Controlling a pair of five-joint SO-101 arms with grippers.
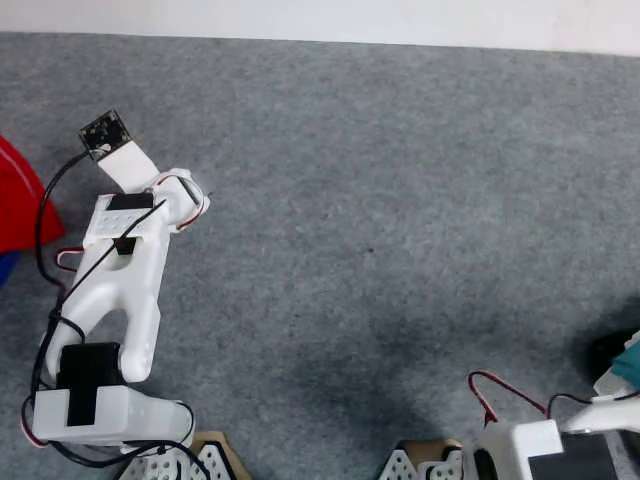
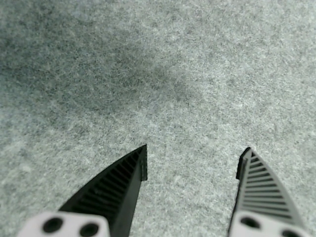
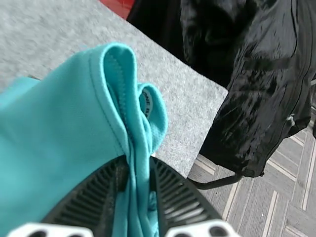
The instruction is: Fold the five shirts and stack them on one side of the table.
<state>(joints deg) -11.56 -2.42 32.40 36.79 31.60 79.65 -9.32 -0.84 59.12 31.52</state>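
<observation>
The high view looks straight down on the table; close behind the left gripper and right gripper, the wrist views share its grey felt.

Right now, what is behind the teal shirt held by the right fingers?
Behind the teal shirt lies the grey table mat, and past its edge some black glossy fabric. The shirt covers whatever lies directly beneath it.

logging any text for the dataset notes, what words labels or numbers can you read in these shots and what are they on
The white neck label in the collar of the teal knit shirt, held in the right gripper: dark letters, curled and cut off, only about 'ONE' readable.
The white plastic left arm and grey felt table: no text to read.
</observation>
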